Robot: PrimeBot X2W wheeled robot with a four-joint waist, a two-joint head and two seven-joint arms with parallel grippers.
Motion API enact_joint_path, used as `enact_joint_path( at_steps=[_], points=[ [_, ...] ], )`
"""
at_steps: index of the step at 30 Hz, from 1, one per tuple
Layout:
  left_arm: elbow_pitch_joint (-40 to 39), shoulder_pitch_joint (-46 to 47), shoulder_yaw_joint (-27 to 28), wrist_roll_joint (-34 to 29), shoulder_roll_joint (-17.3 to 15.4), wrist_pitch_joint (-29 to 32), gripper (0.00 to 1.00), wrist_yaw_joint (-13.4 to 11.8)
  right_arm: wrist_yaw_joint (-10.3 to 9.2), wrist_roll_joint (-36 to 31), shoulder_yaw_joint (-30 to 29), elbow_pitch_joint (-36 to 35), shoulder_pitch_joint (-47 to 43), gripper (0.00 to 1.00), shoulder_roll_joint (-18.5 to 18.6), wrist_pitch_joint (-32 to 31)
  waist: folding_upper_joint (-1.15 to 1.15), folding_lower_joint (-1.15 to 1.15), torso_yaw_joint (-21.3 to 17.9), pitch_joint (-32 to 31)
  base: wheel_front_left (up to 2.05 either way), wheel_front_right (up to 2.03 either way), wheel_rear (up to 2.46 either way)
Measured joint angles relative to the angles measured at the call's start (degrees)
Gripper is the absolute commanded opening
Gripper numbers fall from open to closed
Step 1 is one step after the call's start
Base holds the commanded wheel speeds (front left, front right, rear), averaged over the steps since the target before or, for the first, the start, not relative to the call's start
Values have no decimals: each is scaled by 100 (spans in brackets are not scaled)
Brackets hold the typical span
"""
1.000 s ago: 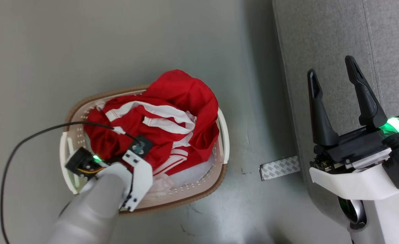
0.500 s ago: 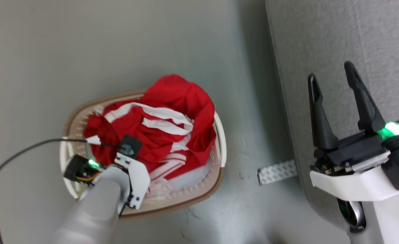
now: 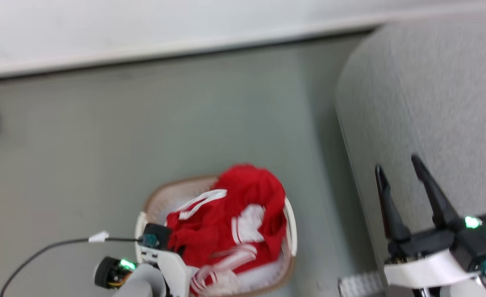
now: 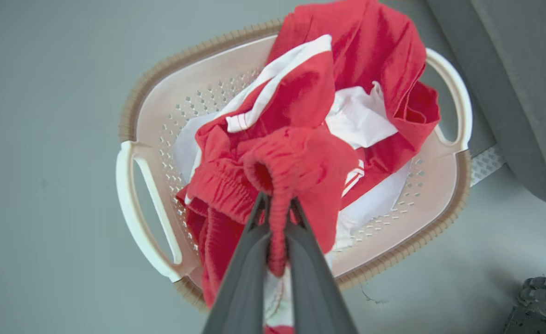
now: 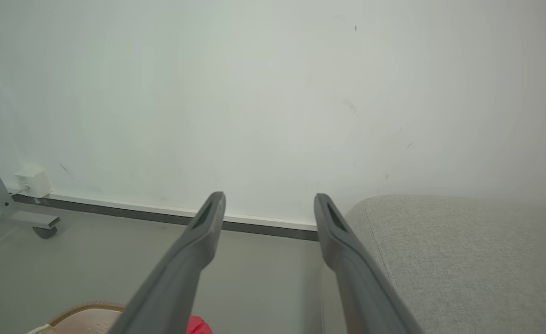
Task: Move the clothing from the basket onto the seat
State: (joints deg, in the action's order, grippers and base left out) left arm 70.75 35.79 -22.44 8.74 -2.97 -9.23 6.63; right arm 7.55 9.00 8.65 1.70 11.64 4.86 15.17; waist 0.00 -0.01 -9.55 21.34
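Note:
The cream basket with a brown rim stands on the floor, piled with red clothing with white stripes. My left gripper is shut on a bunched red fold of the clothing, which is pulled up above the pile. In the head view the left wrist sits over the near-left side of the basket, beside the clothing. My right gripper hovers open and empty over the edge of the grey seat. Its wrist view shows the right gripper with fingers wide apart beside the seat.
A pale wall with a dark baseboard runs behind the basket and seat. A strip of tape lies on the floor by the seat's foot. A wheeled grey frame leg stands at far left. A black cable trails from my left wrist.
The head camera has tilted up, bringing the wall into view. My left gripper has shut on the red clothing, and the pile has shifted, baring a white panel. The right gripper stays open.

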Motion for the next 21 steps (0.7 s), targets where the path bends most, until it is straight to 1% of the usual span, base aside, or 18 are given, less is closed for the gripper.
enact_joint_path(
  at_steps=[5,9,11,16,21],
  points=[
    [-680,-420,-267,548,8,-35,0,66,1,71,11,158,-433,100,21,0,0,-1,247,-785,0,0,0],
    [-1399,-642,-511,962,12,120,0,68,0,114,56,261,-703,100,29,0,0,-1,428,-1345,0,0,0],
    [-1772,-722,-576,1068,16,216,0,68,0,125,82,312,-809,100,30,1,0,-2,506,-1593,0,0,0],
    [-2798,-882,-568,1182,1,536,0,-73,1,163,169,388,-967,100,52,1,0,-2,642,-2096,0,0,0],
    [-4043,-997,-475,1315,-110,942,0,-264,0,178,141,391,-1089,100,62,1,0,-2,731,-2363,0,0,0]
  ],
)
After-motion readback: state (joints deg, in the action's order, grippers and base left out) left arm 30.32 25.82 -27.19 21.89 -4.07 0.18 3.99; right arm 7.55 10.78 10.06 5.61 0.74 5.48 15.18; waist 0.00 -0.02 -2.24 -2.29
